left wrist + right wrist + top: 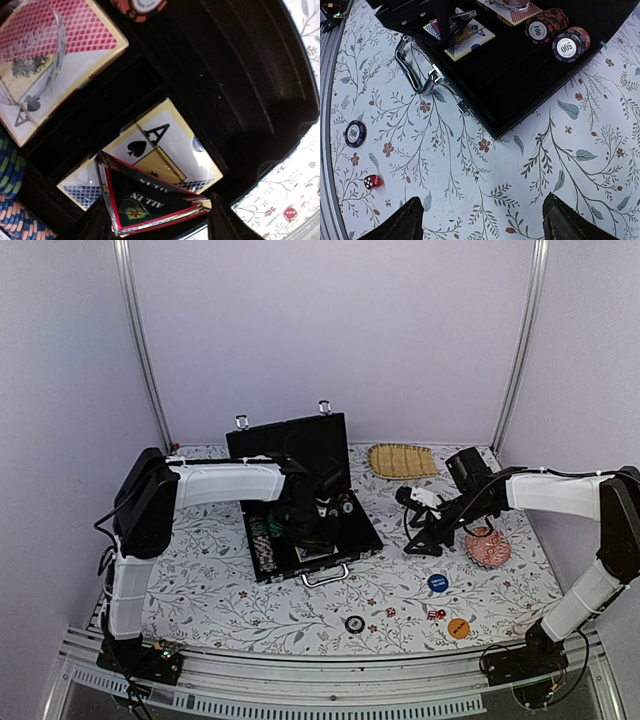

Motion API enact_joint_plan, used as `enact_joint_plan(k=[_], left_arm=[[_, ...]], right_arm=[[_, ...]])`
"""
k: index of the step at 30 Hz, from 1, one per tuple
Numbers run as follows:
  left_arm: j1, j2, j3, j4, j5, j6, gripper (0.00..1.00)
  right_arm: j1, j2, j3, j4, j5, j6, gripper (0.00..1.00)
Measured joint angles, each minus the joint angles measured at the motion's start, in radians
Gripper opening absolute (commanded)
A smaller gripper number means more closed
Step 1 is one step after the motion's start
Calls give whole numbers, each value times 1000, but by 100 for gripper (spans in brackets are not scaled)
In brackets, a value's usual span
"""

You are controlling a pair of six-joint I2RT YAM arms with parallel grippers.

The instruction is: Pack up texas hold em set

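— Texas hold em set [290, 445]: where does it stand?

— Item one, case [520, 85]: open on the table, lid upright. The left gripper [157, 206] is down inside the tray. Its fingers [95, 225] are opening around a stack of triangle markers [145, 195], red-edged and lettered ALL IN. Just past the fingertips is the blue card deck [165, 150], ace of spades up, in its slot. Farther beyond is the red card deck [65, 50]. The chip rows [10, 175] lie out to one finger's side.

— And the other arm?

— Right gripper [482, 200]: fingers apart, nothing between them, bare cloth beneath. Ahead of them are the case corner and handle [412, 65]. Off to one side lie a loose chip [355, 134] and a red die [372, 181].

— How should the markers go in?

— My reading: lower them flat on top of the blue deck. Release only once they rest, since a tilted stack could fan apart.

— Room to move?

— Tight inside, with slot walls close to both left fingers. A straight lift looks the safest way over the rim. Around the right fingers there is plenty of open cloth. The blue disc [437, 583] and orange disc [458, 628] lie back toward that arm's base. The red dish [487, 546] sits near, not part of the set.
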Motion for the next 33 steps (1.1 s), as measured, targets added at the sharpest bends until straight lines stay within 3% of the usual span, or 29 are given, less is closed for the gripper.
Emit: enact_joint_plan(k=[9, 21, 29, 33], left_arm=[[-14, 15, 22, -27, -3, -18, 70], [-14, -4, 35, -79, -29, 0, 71], [-15, -90, 24, -42, -42, 118, 70], [-19, -184, -57, 35, -43, 227, 71]], right_arm=[[10, 3, 2, -4, 9, -6, 83], [12, 3, 7, -8, 10, -8, 84], [12, 3, 51, -56, 28, -9, 80], [12, 3, 111, -138, 67, -32, 77]])
